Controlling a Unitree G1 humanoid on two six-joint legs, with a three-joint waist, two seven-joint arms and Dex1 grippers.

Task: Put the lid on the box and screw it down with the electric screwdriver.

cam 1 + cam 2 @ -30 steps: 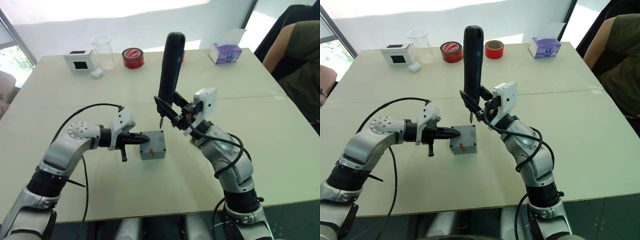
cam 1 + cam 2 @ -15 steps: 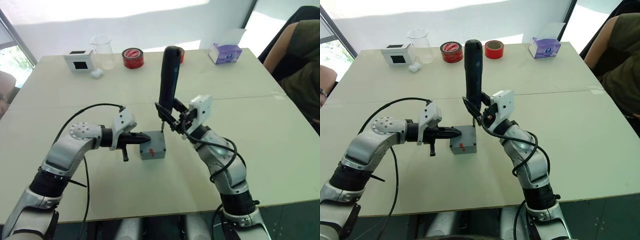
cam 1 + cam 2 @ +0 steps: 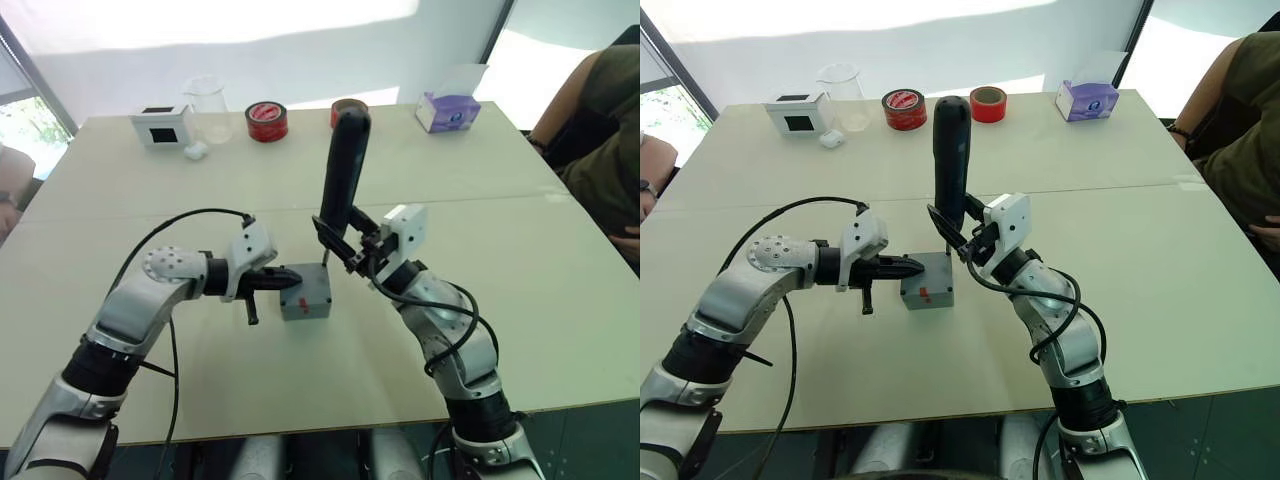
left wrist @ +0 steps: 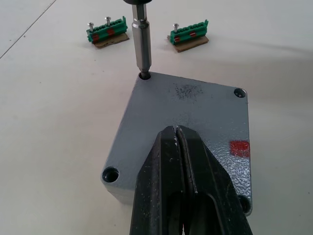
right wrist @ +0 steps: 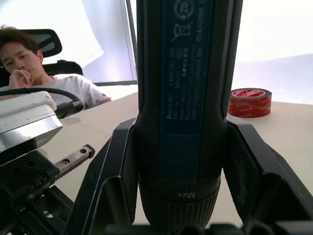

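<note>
Near the surface's (image 3: 1160, 250) centre, lid (image 4: 195, 105) seated on box (image 3: 927, 291), pinned steady under closed left gripper (image 4: 181, 147); electric screwdriver (image 3: 948, 150), clamped upright in right gripper (image 3: 958, 238), bit sunk into a corner screw hole for driving.

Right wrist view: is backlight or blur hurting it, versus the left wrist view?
Right wrist view: bright backlight behind, yet the electric screwdriver label reads clearly. Left wrist view: evenly lit, the bit and lid sharp, with the left tool slightly soft.
</note>
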